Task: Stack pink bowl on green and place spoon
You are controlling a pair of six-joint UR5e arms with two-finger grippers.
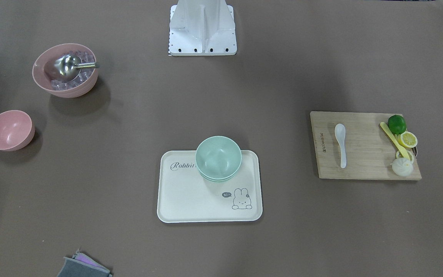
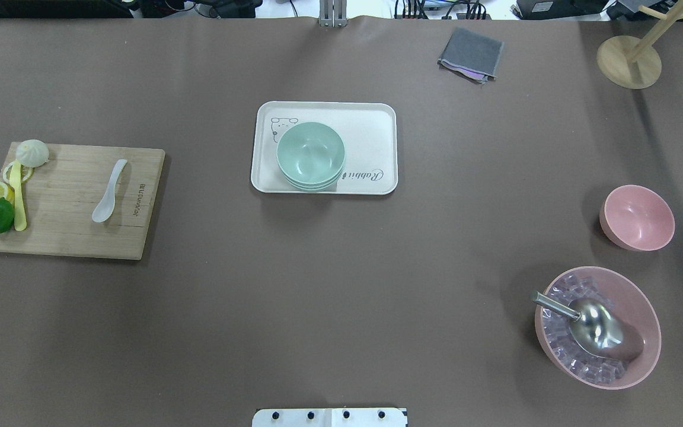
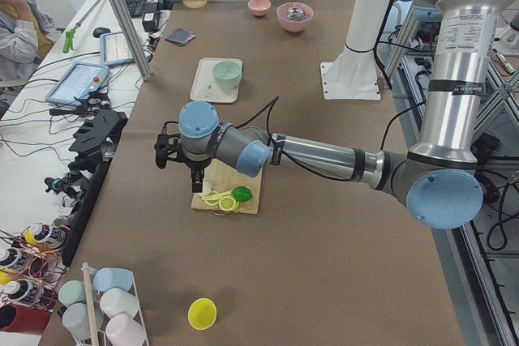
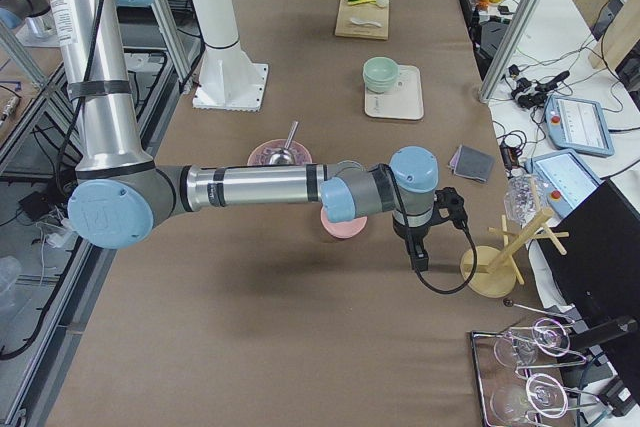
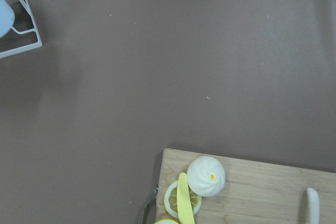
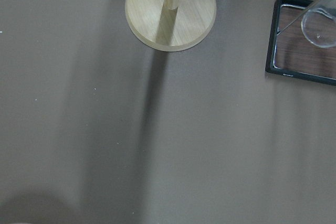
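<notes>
On the tray [image 2: 371, 124], mint bowls [image 2: 310, 155] stacked, pink bowl [image 2: 638, 217] empty, upright

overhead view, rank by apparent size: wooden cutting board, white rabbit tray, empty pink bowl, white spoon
1. rectangular wooden cutting board
2. white rectangular rabbit tray
3. small empty pink bowl
4. white soup spoon

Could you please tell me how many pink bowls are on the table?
2. The small empty pink bowl sits on the bare table at the robot's right. The larger pink bowl, nearer the robot's base, holds ice cubes and a metal scoop. None seems hidden.
</notes>
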